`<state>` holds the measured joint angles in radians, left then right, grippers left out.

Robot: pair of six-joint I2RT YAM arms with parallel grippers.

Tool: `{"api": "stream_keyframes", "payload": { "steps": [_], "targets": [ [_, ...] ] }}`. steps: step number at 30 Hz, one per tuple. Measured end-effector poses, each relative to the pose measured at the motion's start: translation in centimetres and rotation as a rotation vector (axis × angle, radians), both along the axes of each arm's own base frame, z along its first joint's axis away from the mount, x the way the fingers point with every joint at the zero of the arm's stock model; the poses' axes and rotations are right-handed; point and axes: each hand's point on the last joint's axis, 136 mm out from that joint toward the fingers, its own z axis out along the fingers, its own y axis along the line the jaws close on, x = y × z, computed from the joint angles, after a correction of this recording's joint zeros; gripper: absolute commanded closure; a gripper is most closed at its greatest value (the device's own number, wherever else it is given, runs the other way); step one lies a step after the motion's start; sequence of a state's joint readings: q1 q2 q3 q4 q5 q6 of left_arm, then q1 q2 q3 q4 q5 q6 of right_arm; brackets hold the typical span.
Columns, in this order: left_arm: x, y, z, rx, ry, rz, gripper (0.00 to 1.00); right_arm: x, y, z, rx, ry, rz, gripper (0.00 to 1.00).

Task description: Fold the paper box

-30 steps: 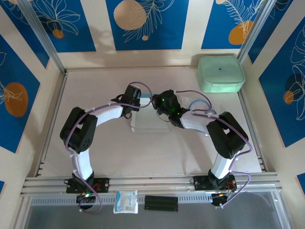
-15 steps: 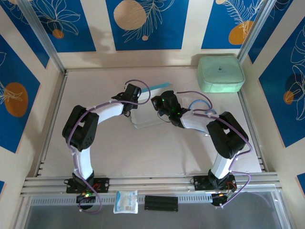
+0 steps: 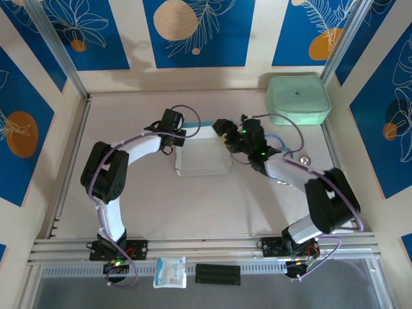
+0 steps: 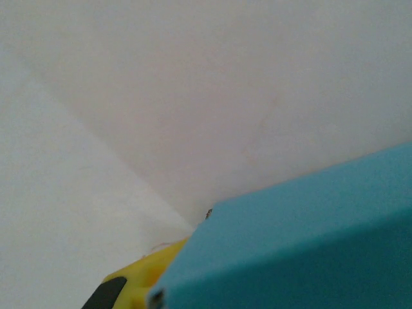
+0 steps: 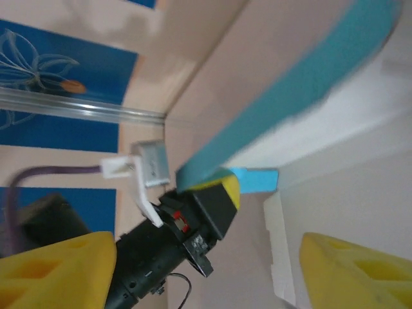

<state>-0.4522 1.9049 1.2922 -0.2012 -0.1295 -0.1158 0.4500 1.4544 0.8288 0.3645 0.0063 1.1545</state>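
Wide table (image 3: 212, 206) from above, and both arms curl in toward its centre. Upper right corner of the frame: the mint case (image 3: 298, 98), well apart from the action.

Dead centre sits the box (image 3: 203, 161), pale inside facing up and a blue flap raised at its far edge. The left gripper (image 3: 175, 122) is on that flap's left end, jaws clamped on the blue card. In the left wrist view the blue card (image 4: 309, 238) crowds the lower right, with a yellow pad (image 4: 132, 290) peeking out beneath it at the bottom edge.

The right gripper (image 3: 223, 131) hangs just beside the flap's right end. In its own camera the jaws stand wide apart, one yellow pad (image 5: 55, 270) in each bottom corner, nothing between them. Ahead of it, the left gripper (image 5: 209, 193) bites the blue strip (image 5: 302, 84), which runs up to the upper right.

Bottom edge, from above: a small white packet (image 3: 170, 271).
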Motion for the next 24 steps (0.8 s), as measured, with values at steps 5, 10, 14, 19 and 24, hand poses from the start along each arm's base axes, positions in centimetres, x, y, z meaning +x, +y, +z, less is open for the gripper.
{"api": "stream_keyframes", "payload": {
  "steps": [5, 10, 14, 19, 24],
  "targets": [
    [-1.9, -0.1, 0.0, 0.019, 0.076, -0.167, 1.0, -0.9, -4.2, 1.5, -0.224, -0.141, 0.078, 0.01],
    [-3.0, 0.0, 0.1, 0.035, 0.122, -0.277, 1.0, -2.3, -5.5, -0.1, -0.385, -0.202, 0.237, 0.01],
    [-3.3, 0.0, 0.0, 0.039, 0.133, -0.33, 1.0, -4.0, -4.8, -0.8, -0.426, -0.273, 0.371, 0.01],
    [-3.3, -0.6, 0.0, 0.028, 0.133, -0.372, 1.0, -5.8, -2.9, -1.7, -0.431, -0.315, 0.499, 0.03],
    [-2.9, -0.9, -0.1, 0.03, 0.125, -0.391, 1.0, -5.8, -1.0, -3.8, -0.459, -0.287, 0.567, 0.09]
  ]
}}
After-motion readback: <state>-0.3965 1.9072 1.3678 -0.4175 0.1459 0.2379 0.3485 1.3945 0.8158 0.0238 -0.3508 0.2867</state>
